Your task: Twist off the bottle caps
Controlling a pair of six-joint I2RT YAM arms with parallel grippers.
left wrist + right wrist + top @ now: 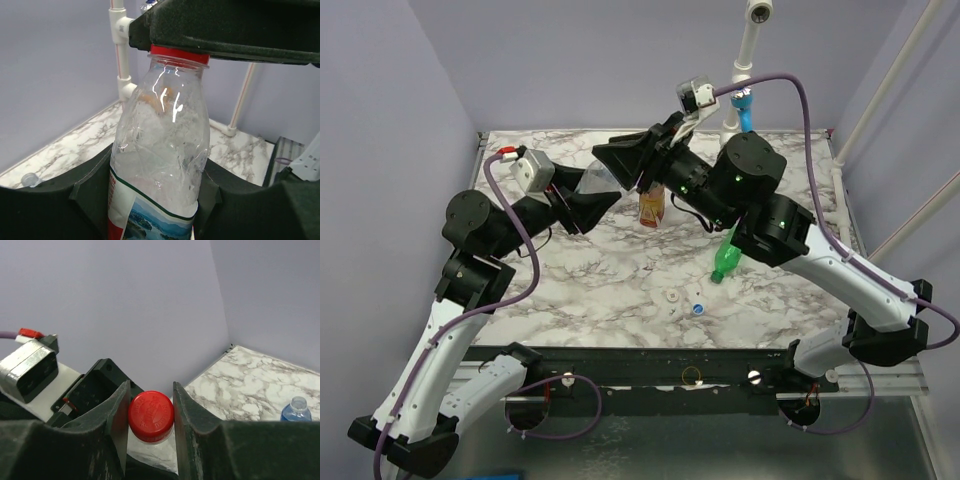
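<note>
The left end effector (155, 210) is closed around the lower body of the clear crinkled plastic bottle (162, 145) with a red-and-white label. It holds the bottle raised above the marbled desk (580, 290), evidently so the body cannot turn. The right end effector (150, 400) is closed on the round red plastic screw cap (151, 416), one finger against each side, placed to twist against that hold. The cap sits on the neck, so this unscrewing is judged unfinished. Only the wrist views confirm these contacts; from above, the black fingers mask the bottle and its tilt cannot be settled. Only the top view shows the standing amber bottle (652, 205), the all-green bottle (725, 262) lying beside the right arm, and two loose caps, the white cap (672, 299) and the bluish-white cap (698, 308), lying near each other on the desk.
</note>
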